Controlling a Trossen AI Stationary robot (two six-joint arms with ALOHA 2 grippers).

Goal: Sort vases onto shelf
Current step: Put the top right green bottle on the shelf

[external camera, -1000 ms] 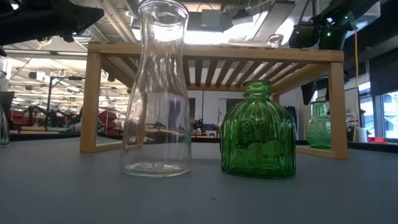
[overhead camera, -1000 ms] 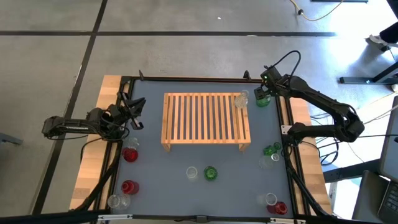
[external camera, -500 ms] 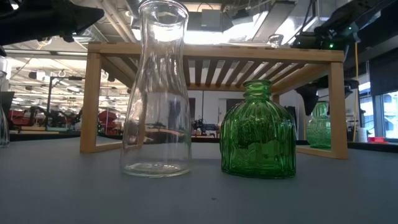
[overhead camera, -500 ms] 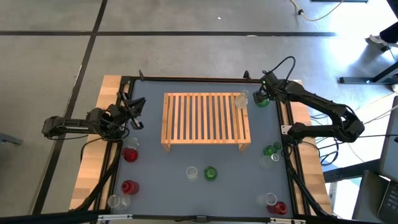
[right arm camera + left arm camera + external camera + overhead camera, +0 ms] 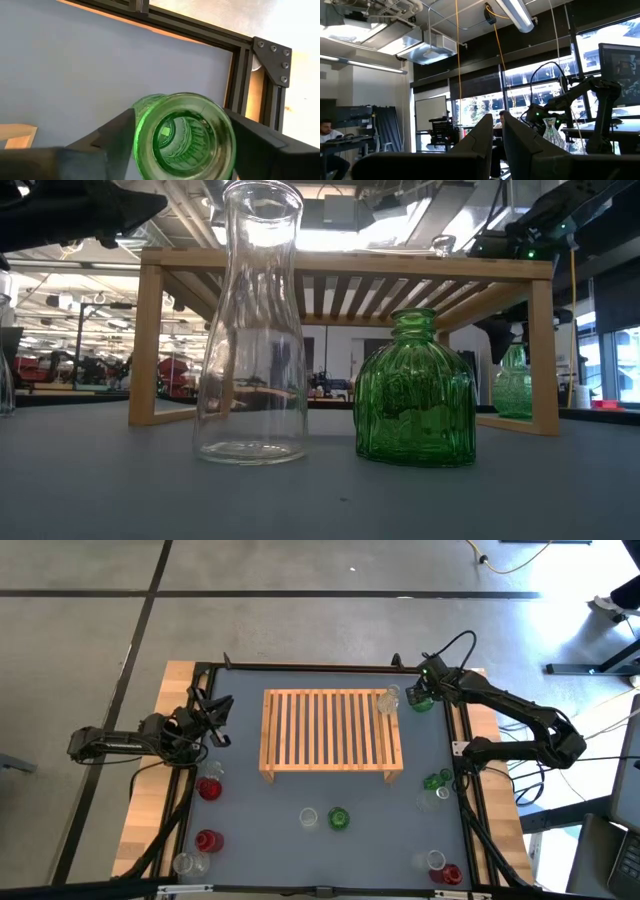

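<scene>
One green vase [image 5: 184, 134] between right gripper [image 5: 182, 132] jaws, near shelf [image 5: 330, 730].

A robotics lab is suggested by exposed ceiling ducts [image 5: 427, 42], hanging cables [image 5: 457, 60], monitors [image 5: 619, 67] and a bare concrete floor [image 5: 300, 620].

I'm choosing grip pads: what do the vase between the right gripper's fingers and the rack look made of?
Green vase: glass by its look, see-through, glossy, embossed pattern inside the mouth. Shelf: seemingly pale unpainted wood, matte, visible slats.
</scene>
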